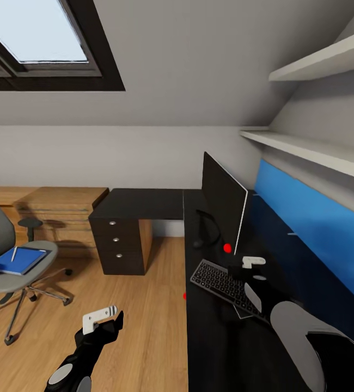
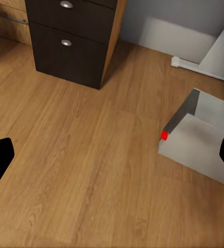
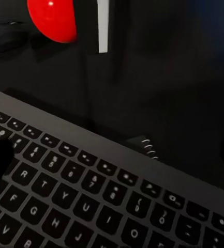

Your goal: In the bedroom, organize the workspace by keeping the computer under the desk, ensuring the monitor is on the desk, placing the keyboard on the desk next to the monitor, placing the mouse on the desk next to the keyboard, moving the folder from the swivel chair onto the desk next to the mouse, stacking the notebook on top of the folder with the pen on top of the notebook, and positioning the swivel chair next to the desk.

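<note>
We see the keyboard (image 1: 221,282) lying on the tabletop (image 1: 220,348) at 6 o'clock of the monitor (image 1: 224,200). Our right end effector (image 1: 251,269) hovers over it; we cannot tell its grip. The left end effector (image 1: 104,322) hangs released over the floor (image 1: 144,326). The folder (image 1: 18,261) rests on the swivel chair (image 1: 8,256).

Head view high, wide over desk (image 1: 144,204); right wrist close above keyboard (image 3: 91,191) — shared; left wrist faces floor.
</note>
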Motion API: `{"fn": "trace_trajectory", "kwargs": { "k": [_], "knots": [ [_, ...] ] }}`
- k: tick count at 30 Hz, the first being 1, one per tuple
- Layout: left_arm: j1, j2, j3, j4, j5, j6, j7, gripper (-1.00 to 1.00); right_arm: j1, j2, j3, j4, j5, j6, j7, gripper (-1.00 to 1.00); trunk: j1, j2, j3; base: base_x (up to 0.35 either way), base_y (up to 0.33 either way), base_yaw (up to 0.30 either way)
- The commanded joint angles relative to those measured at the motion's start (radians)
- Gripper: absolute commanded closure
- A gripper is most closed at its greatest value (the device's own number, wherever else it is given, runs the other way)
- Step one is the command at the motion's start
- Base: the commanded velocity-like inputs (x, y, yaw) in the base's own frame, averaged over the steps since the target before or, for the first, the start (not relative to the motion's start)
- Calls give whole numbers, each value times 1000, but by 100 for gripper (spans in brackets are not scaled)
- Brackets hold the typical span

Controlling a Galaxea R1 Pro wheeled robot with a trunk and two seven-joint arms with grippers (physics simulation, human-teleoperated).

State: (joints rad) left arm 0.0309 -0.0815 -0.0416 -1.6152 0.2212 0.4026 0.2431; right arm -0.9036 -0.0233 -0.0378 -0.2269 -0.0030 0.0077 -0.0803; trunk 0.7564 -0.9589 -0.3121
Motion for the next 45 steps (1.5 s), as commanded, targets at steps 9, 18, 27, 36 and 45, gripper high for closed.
{"fn": "trace_trajectory", "kwargs": {
  "k": [9,18,27,36,45],
  "knots": [
    [0,0,-1,-2,10,2,9,-100,0,0,-4,0,0,-15,-2,-100,35,-64,-29,0,0,0],
    [0,0,-1,-2,10,2,9,-100,0,0,-4,0,0,-15,-3,-100,69,-127,-58,0,0,0],
    [0,0,-1,-2,9,2,9,-100,0,-2,-4,0,0,-14,-4,-100,104,-190,-86,0,0,0],
    [0,0,-1,-2,9,2,9,-100,0,-9,-4,-1,-2,-13,0,-100,138,-253,-114,0,0,0],
    [0,0,-1,-2,9,2,9,-100,0,-16,-4,0,-4,-10,2,-100,173,-316,-142,0,0,0]
  ]
}}
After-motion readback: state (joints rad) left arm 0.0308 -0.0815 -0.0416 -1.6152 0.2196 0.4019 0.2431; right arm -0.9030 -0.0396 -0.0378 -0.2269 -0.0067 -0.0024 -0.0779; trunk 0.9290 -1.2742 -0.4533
